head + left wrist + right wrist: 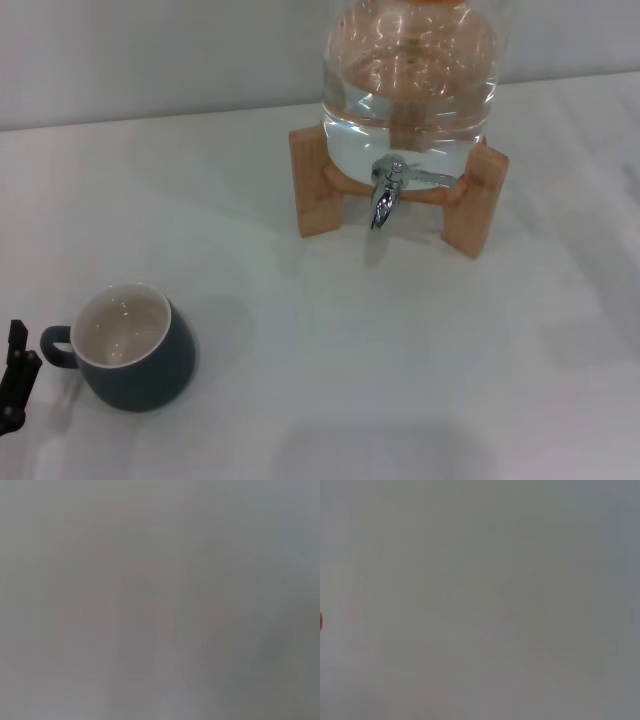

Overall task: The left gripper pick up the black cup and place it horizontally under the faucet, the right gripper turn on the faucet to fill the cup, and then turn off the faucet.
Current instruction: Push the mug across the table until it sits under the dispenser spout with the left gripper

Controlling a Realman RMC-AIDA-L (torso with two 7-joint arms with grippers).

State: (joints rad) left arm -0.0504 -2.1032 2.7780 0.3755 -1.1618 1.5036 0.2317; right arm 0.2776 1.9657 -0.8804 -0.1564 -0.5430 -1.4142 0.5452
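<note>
A white table [420, 380] is seen across the whole head view, with a pale wall behind it. At the far side a big clear water jug [410, 80] is carried on a tan wooden stand [318, 190], the jug partly filled with water. At the front of the jug, between the two uprights of the stand, the faucet [388, 190] is fixed: a small chrome spigot whose spout is turned downward and whose thin lever is stretched sideways toward the robot's right; the table under the spout is bare. Well apart from it, near the robot's left front, the black cup [135, 350] is stood upright on the table (its cream inside is open to view), with its loop handle turned toward the robot's left. Just beside that handle, at the view's edge, only the dark tip of the left gripper [14, 375] is shown, and whether it is apart or together cannot be told. The right gripper is not shown in any view, and both wrist views are filled by a featureless grey blur
</note>
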